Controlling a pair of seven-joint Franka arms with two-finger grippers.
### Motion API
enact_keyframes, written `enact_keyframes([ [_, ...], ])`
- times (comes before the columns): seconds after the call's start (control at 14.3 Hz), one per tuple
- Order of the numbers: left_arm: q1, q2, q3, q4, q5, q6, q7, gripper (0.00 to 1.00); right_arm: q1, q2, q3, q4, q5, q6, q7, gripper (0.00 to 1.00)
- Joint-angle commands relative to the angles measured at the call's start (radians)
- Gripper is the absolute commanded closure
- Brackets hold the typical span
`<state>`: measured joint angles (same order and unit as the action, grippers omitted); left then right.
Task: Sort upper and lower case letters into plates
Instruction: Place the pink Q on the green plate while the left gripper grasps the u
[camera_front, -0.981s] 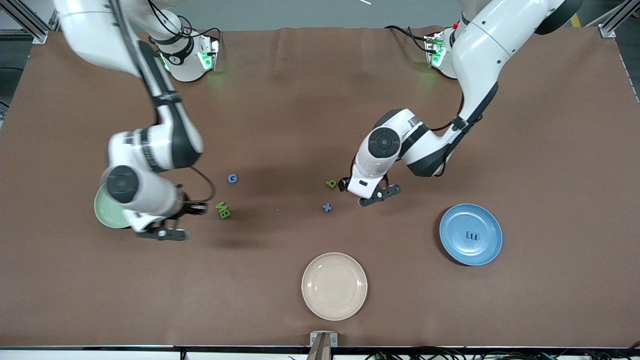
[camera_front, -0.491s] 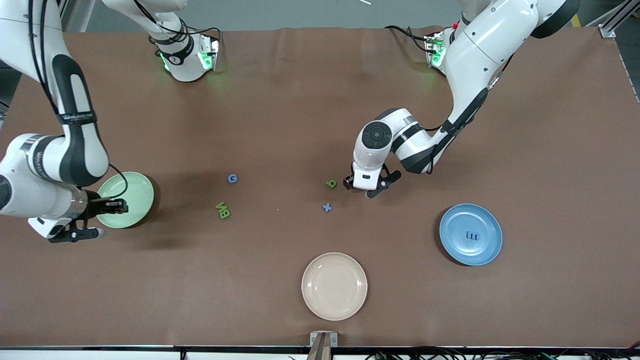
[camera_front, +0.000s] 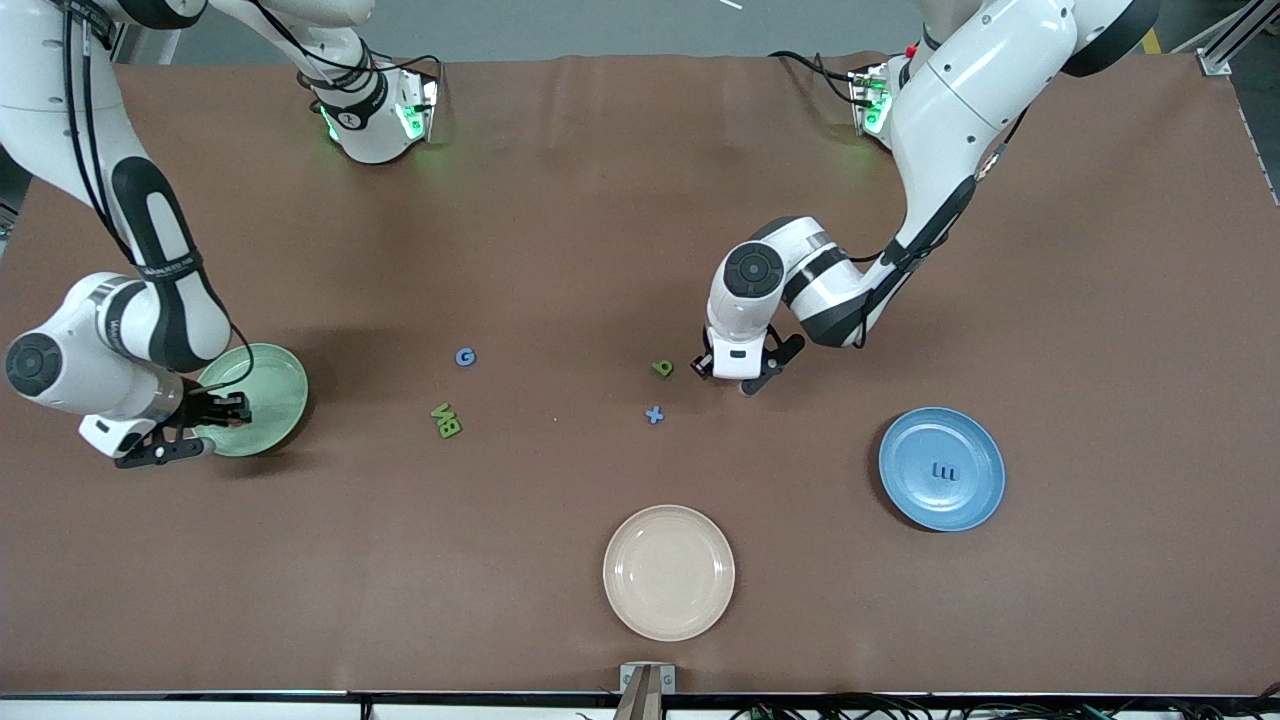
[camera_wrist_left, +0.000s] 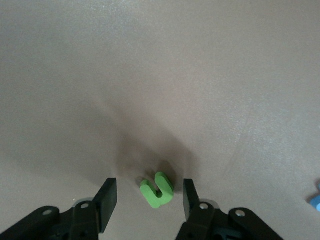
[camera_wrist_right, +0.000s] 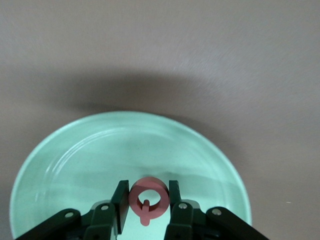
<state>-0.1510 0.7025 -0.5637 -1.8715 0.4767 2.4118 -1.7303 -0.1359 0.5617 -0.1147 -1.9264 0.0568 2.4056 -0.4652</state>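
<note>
Brown table cover (camera_front: 600, 200); grey floor (camera_front: 600, 25); aluminium frame posts (camera_front: 1225, 45).

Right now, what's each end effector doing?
Left end effector: open around the green letter on the table, not gripping yet.
Right end effector: shut on a pink letter over the mint plate.

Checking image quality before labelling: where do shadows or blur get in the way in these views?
Front view: sharp throughout, soft shadows under both arms. Left wrist view: the fingers are sharp at close range, and a dark shadow lies around the green letter between them. Right wrist view: the pink letter is clear, and a broad shadow lies on the table along the mint plate rim.
</note>
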Motion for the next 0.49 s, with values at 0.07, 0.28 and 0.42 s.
enact_keyframes([
  [0.07,0.004,-0.003,-0.001,-0.014,0.020,0.015,-0.031,0.46,-0.002,-0.045,0.018,-0.023,-0.002,-0.016,-0.016,0.00],
  [0.28,0.004,0.005,-0.001,-0.008,0.019,0.015,-0.031,0.54,0.068,-0.130,0.024,0.012,-0.002,-0.132,-0.033,0.00],
  [0.42,0.002,0.012,-0.001,-0.003,0.019,0.016,-0.029,0.57,0.137,-0.166,0.024,0.036,-0.002,-0.212,-0.003,0.00],
])
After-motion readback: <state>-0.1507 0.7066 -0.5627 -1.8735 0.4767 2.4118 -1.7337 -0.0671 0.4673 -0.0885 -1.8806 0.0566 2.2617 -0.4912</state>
